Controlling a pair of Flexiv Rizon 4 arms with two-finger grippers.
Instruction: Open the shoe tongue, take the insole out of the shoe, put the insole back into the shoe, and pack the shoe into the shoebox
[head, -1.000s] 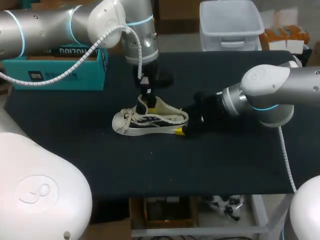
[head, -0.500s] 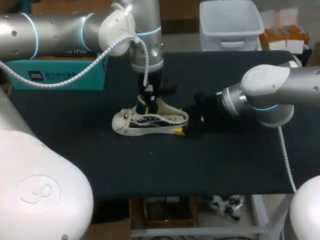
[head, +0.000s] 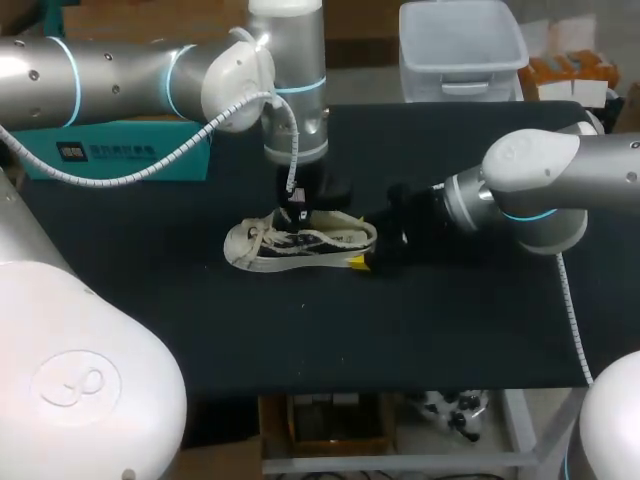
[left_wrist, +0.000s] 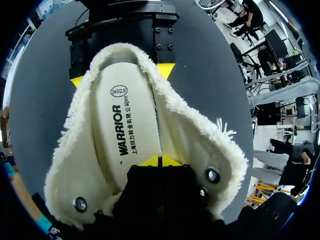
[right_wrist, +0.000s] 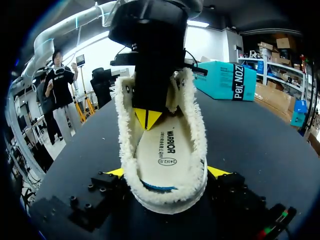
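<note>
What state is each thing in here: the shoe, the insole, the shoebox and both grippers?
shoe: upright on its sole on the table, opening spread wide.
insole: lying flat inside the shoe.
left gripper: shut, tips down on the insole inside the shoe.
right gripper: shut on the shoe, one finger each side of the heel.
shoebox: at the table's back left; open or closed cannot be told.

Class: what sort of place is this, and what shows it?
Probably a robotics lab bench: a left arm and a right arm meet at a fleece-lined shoe on a black table, a teal shoebox behind.
</note>
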